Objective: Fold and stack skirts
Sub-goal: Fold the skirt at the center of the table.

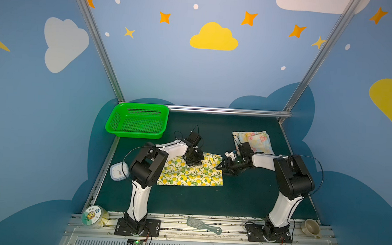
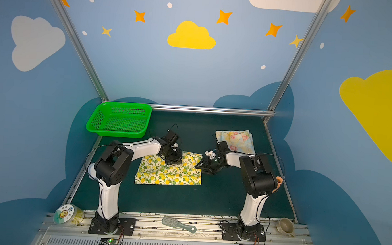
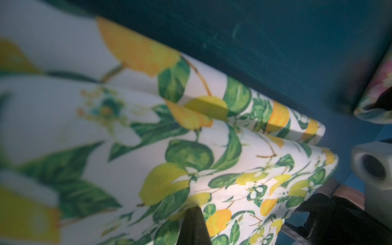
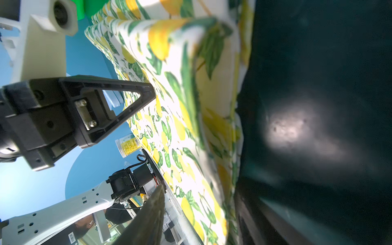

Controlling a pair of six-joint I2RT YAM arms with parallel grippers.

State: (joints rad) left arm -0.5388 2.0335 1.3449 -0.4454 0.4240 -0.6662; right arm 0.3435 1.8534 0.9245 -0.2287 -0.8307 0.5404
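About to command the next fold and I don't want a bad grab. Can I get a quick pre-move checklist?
1. Left gripper shut, down on the lemon skirt: ok.
2. Right gripper open at that skirt's right edge: ok.
3. Skirt edge between its fingers: cannot tell.
4. Floral skirt folded, at the far right of the table: ok.
5. Skirts stacked: not ok, they lie apart.
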